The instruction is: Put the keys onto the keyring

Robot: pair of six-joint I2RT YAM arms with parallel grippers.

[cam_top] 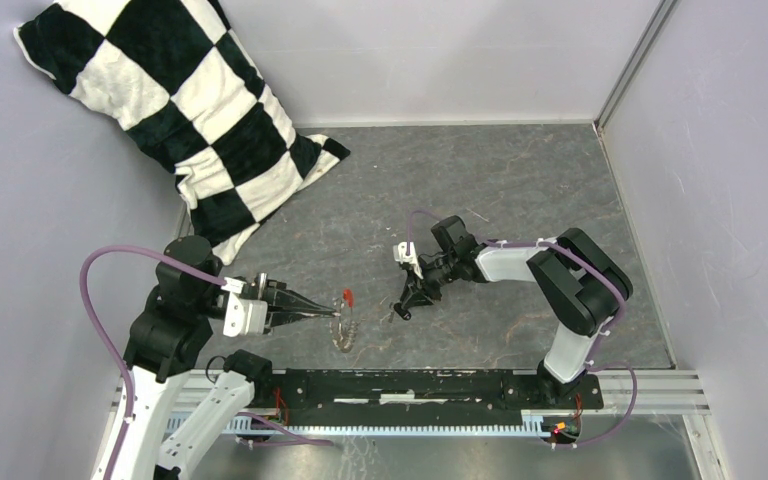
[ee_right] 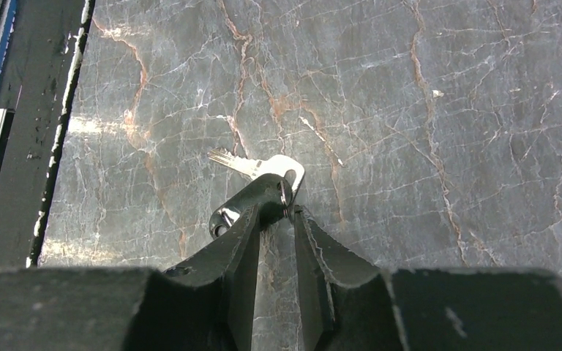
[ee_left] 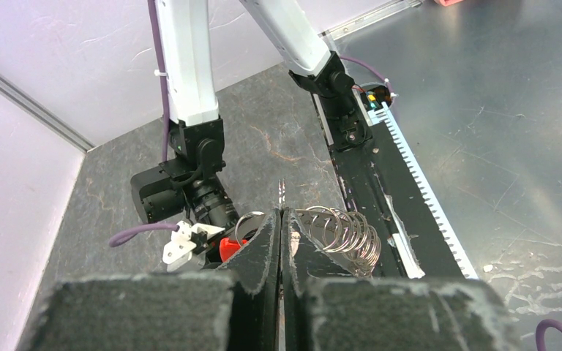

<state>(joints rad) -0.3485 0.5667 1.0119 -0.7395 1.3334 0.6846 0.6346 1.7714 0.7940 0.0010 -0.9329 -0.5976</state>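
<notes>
Grey marbled tabletop [cam_top: 520, 180] fills a booth of pale lilac walls [cam_top: 440, 50], with a black-and-white checked pillow [cam_top: 180, 110] propped in the far left corner. Left arm reaches high to the right, its left hand [cam_top: 322, 313] clamped on the keyring [cam_top: 343, 330], red tag [cam_top: 348, 296] at the ring's far side. Right arm folds back leftward, right hand [ee_right: 287, 208] tipped down at the key [ee_right: 260, 167] lying on the tabletop. Its fingers are nearly together, and I cannot tell whether they pinch it.
</notes>
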